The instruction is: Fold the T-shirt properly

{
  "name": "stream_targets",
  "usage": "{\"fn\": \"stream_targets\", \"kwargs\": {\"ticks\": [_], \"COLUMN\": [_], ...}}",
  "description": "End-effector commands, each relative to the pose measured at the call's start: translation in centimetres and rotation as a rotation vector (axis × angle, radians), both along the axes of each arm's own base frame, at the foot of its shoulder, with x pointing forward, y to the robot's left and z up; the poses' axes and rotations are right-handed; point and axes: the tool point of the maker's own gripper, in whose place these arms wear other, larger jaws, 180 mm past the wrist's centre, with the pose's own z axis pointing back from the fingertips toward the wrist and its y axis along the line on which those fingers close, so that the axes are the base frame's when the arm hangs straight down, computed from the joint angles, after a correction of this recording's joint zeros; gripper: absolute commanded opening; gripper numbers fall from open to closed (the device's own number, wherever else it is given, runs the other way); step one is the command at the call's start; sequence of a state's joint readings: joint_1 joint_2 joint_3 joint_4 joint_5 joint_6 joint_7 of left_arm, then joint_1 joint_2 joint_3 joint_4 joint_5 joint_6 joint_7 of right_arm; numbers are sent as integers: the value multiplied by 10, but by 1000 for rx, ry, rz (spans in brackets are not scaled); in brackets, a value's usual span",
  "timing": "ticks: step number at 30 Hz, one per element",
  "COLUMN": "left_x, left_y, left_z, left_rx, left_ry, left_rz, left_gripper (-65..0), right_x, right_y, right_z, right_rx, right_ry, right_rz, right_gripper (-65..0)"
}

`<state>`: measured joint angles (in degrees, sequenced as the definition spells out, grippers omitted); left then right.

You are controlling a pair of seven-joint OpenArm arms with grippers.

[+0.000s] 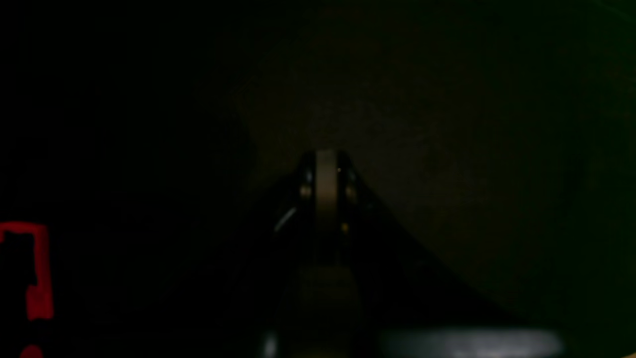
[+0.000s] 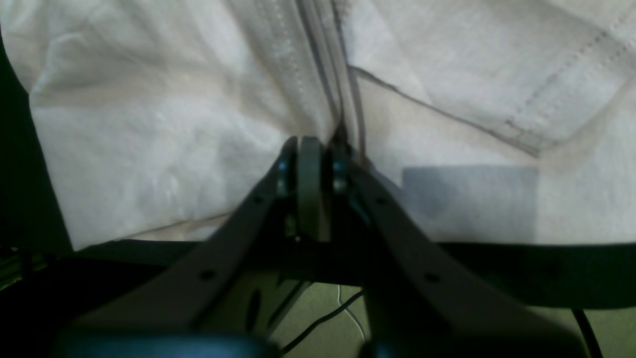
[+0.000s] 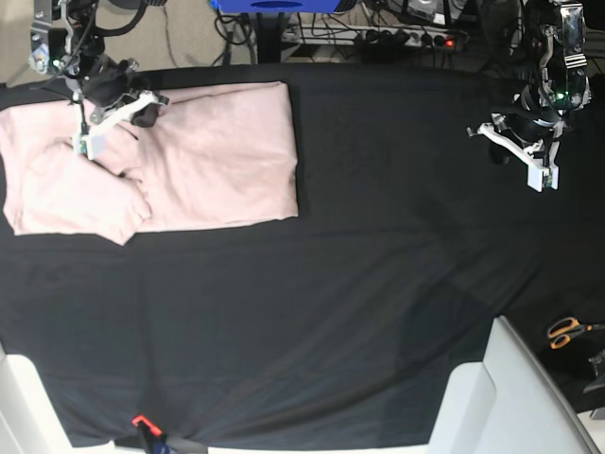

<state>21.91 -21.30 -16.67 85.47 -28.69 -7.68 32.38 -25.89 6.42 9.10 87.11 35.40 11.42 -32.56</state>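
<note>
So the soft, lightly wrinkled pale pink T-shirt (image 3: 189,156) lies far-left on the black cloth (image 3: 359,284), right pincer (image 2: 312,144) pinching its fabric, left pincer (image 1: 326,159) closed and empty.

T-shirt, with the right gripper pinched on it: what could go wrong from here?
1. The right gripper is shut on a bunched ridge of the T-shirt; it may lift several layers and undo the fold.
2. The shirt lies at the black cloth's far left, so a pull could drag it over the edge.
3. The left gripper hangs shut far away and cannot pin the fabric.
</note>
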Motion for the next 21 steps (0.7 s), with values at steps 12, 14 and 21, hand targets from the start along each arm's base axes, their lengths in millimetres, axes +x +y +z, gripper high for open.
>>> {"fn": "stream_targets", "kwargs": {"ticks": [12,14,21], "left_x": [8,8,8], "left_y": [6,6,7], "left_z": [10,10,10], "left_rx": [21,21,22], "left_ry": [-34,-34,-34], "left_rz": [-9,-9,-9], "left_gripper": [-650,-650,-650], "right_x": [5,0,-12], "right_y": [-5,-4,6], "right_z": [33,34,33], "right_rx": [-36,-37,-9], "right_ry": [-70,-62,-25], "right_rz": [-32,-34,-39], "right_gripper": [-647,-647,-647]}}
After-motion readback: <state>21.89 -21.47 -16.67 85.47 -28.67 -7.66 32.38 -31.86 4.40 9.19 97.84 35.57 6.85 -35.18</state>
